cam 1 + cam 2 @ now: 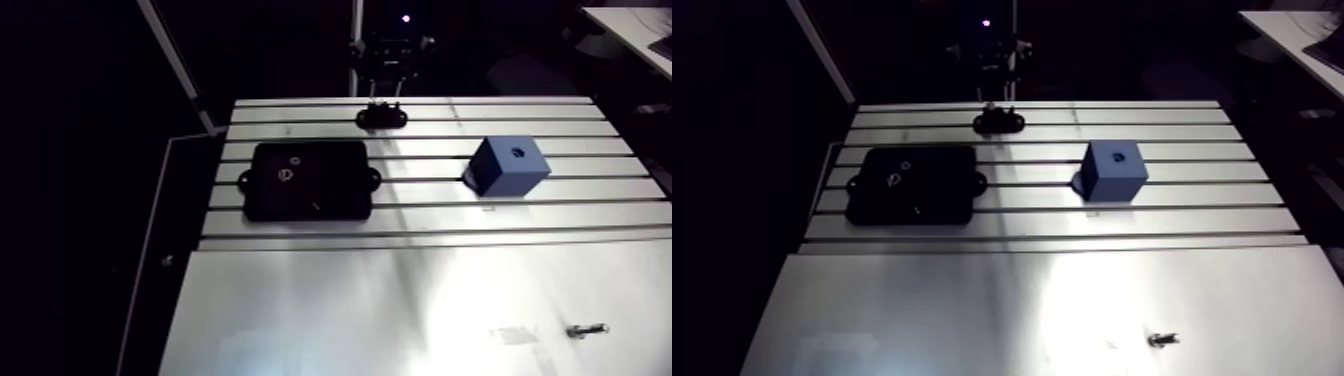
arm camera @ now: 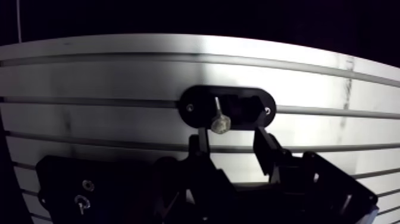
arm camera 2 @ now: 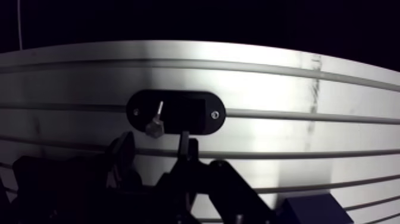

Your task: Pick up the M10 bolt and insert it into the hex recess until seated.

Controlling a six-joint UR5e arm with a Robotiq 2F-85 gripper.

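The slotted table [image 1: 400, 290] bears a black plate [image 1: 305, 180], blue block [image 1: 508, 166], oval fixture [image 1: 381, 117] and loose bolt [image 1: 587, 329].

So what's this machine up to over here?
A robot arm has its gripper over a small black holder at the far end of the table, where a bolt sits tilted. The gripper is open, with the bolt just ahead of its fingers, not yet gripped. A black plate and a blue block sit nearer, and another bolt lies at the near end.

Black claw [image 2: 232, 138], two angular fingers [image 2: 267, 150] with slim tips, blocky dark housing, seemingly matte plastic
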